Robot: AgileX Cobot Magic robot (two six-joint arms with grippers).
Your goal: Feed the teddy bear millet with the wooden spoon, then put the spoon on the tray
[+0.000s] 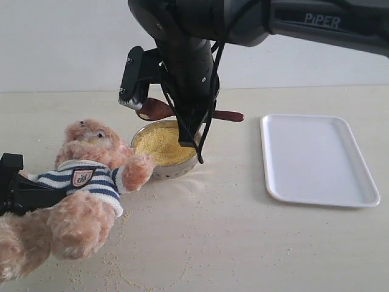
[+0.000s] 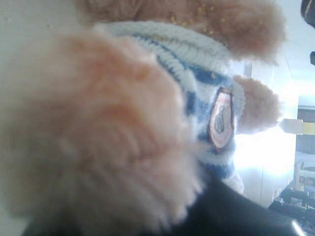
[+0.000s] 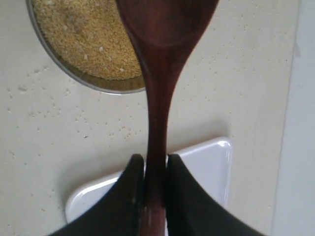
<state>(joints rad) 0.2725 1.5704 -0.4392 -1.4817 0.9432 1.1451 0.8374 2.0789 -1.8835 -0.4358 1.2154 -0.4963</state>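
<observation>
The teddy bear point(image 1: 85, 182) leans at the left, one paw against the metal bowl point(image 1: 173, 170) heaped with millet point(image 1: 161, 147). My left gripper point(image 1: 15, 190) is shut on the bear's body from the left edge. In the left wrist view the bear's fur and striped sweater point(image 2: 197, 83) fill the picture, and a dark finger point(image 2: 236, 216) shows below. My right gripper point(image 1: 196, 117) reaches across above the bowl, shut on the wooden spoon point(image 1: 157, 109), which lies level. In the right wrist view the jaws point(image 3: 155, 164) pinch the spoon's handle point(image 3: 158, 108) in front of the tray. The white tray point(image 1: 316, 159) lies at the right.
Stray millet grains point(image 1: 121, 267) lie scattered on the beige table around the bear and the bowl. A corner of the tray point(image 3: 211, 162) shows behind my right fingers. A white wall stands behind the table.
</observation>
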